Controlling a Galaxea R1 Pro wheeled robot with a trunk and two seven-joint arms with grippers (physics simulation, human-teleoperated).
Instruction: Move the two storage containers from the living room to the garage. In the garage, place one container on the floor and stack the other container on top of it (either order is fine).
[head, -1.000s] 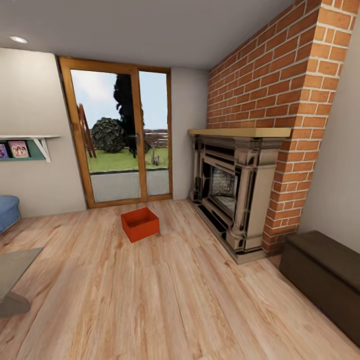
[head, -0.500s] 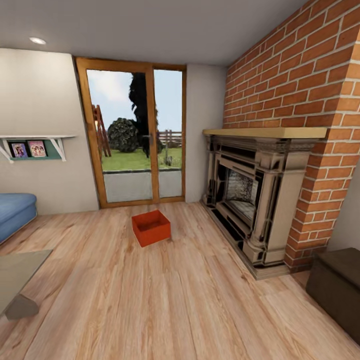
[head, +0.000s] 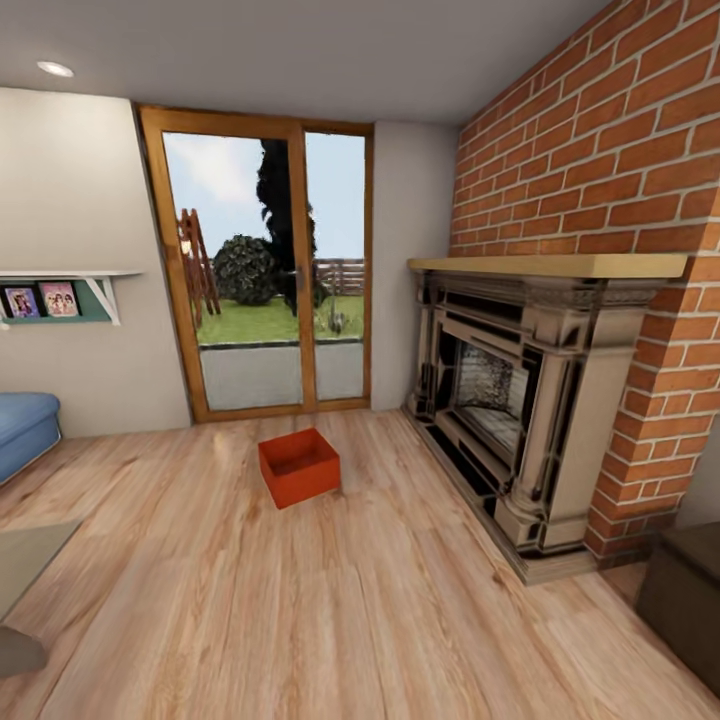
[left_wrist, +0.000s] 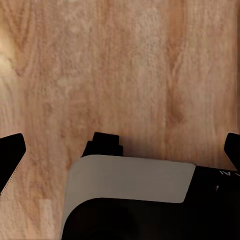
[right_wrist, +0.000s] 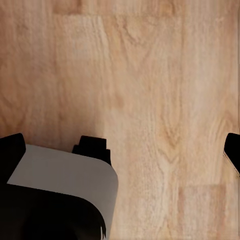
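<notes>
One red-orange storage container sits lidless and empty on the light wood plank floor of the living room, in front of the glass patio door. The second container is out of view. In the left wrist view my left gripper hangs open over bare planks, its dark fingertips spread to the picture's edges. My right gripper is open the same way, its fingertips wide apart above the wood. Neither holds anything.
A brick fireplace with a wooden mantel stands to the right of the container. The wood-framed glass door is behind it. A blue sofa and a glass table are at the left, a dark bench at the lower right.
The camera has moved: the fireplace looms larger and the dark bench has slid toward the right edge. The container lies where it was on the floor.
</notes>
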